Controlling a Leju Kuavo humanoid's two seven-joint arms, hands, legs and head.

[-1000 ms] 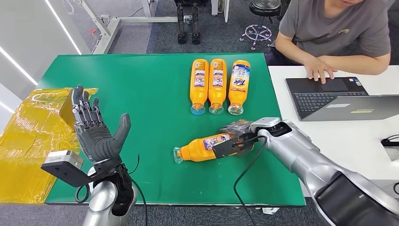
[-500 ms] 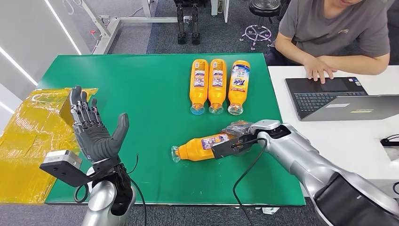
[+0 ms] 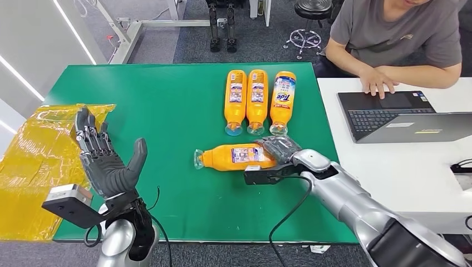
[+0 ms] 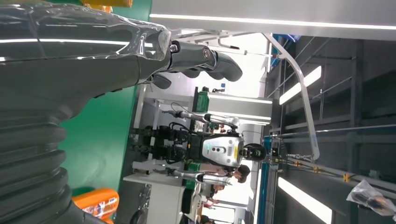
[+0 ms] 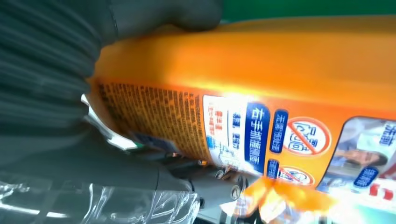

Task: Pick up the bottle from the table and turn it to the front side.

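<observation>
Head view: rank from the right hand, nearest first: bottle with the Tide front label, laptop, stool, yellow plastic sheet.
From the right hand:
1. Bottle with the Tide front label, just beyond it, rightmost of the row.
2. Laptop, on the white table to the right.
3. Stool, far back on the floor.
4. Yellow plastic sheet, far left edge.

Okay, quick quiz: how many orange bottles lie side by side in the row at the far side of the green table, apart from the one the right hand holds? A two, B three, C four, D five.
B: three orange bottles lie side by side there; the right hand grips a fourth bottle nearer the robot.
</observation>
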